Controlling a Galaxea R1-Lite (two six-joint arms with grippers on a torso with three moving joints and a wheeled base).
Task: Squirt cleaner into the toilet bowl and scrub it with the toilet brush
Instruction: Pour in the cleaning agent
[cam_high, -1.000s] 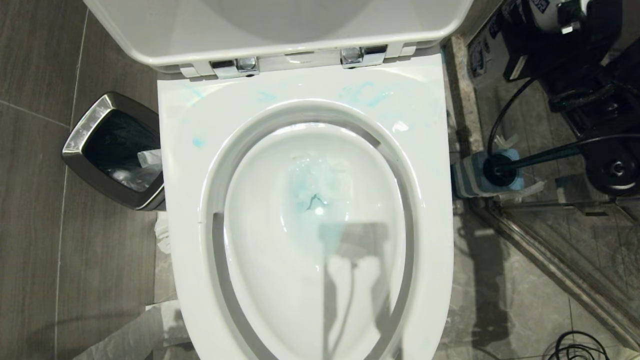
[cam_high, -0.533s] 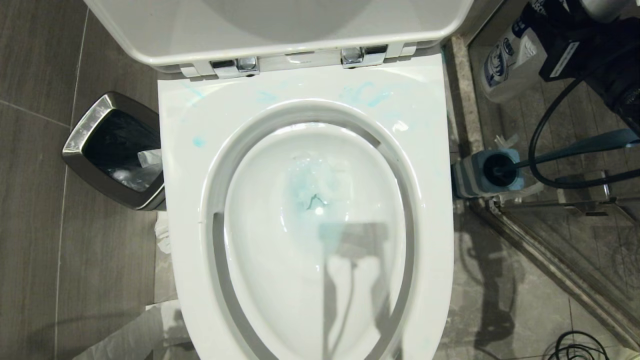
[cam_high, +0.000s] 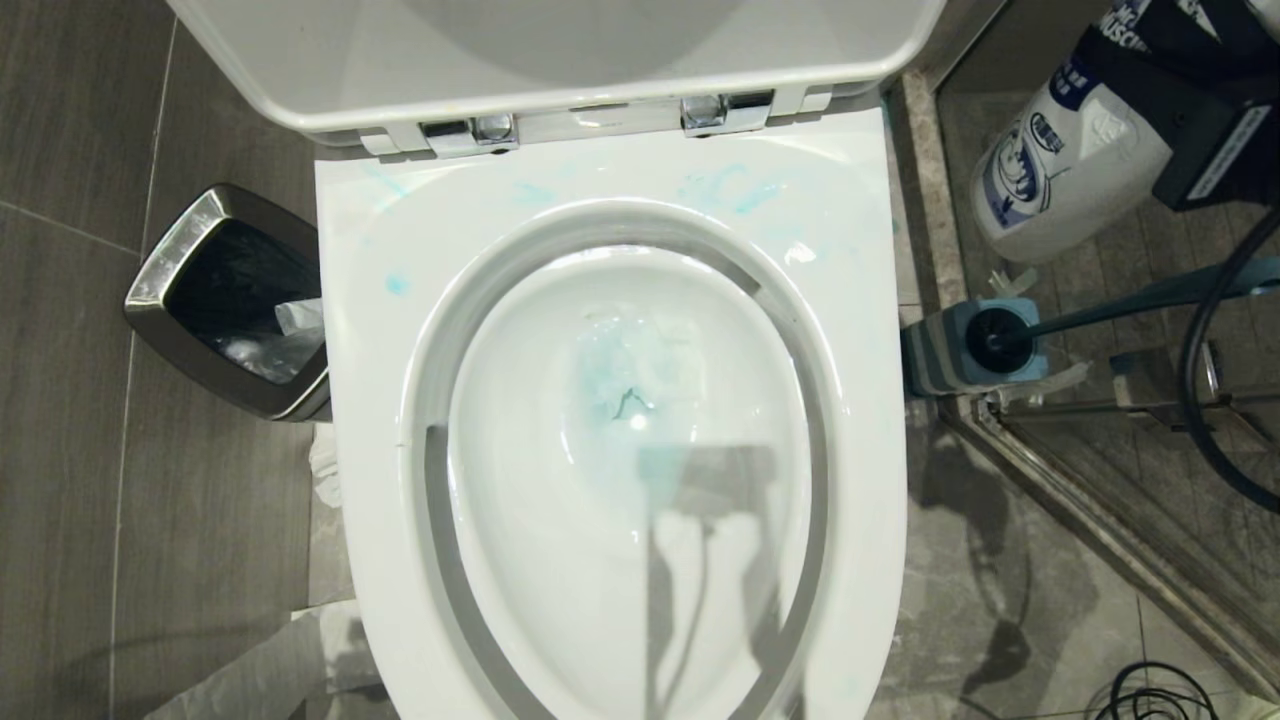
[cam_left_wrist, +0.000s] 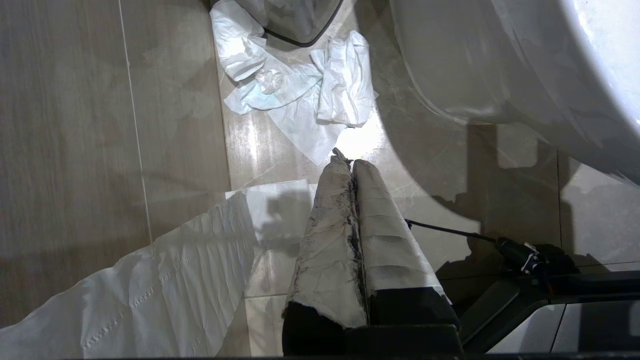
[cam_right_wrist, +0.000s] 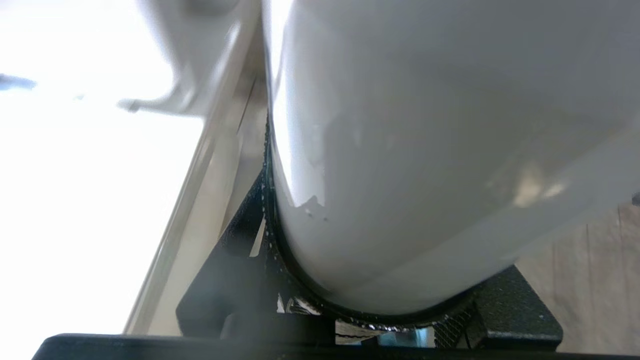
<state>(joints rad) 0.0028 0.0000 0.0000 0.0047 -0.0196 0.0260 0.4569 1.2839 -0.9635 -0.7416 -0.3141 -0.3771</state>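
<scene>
The toilet bowl (cam_high: 380, 400) fills the head view, lid up, with pale blue smears in its basin (cam_high: 625, 375) and on the seat (cam_high: 735, 190). At the upper right my right gripper (cam_high: 1190, 120) is shut on the cleaner (cam_high: 1060, 170), a white bottle with a blue label, held tilted in the air beside the toilet. In the right wrist view the bottle (cam_right_wrist: 425, 150) sits between the black fingers (cam_right_wrist: 240, 240). The toilet brush (cam_high: 1150, 295) stands in its grey-blue holder (cam_high: 950, 350) on the floor. My left gripper (cam_left_wrist: 350, 162) hangs shut near the toilet's base.
A steel-rimmed waste bin (cam_high: 225, 300) stands left of the toilet. Tissue paper lies on the floor (cam_left_wrist: 300, 85) and at the toilet's front left (cam_high: 260, 670). A black cable (cam_high: 1215, 400) loops past the brush handle, above the glass door rail (cam_high: 1100, 500).
My right arm has risen with the bottle. The bottle has come out from behind the arm and now shows larger at the upper right. The left arm has not moved.
</scene>
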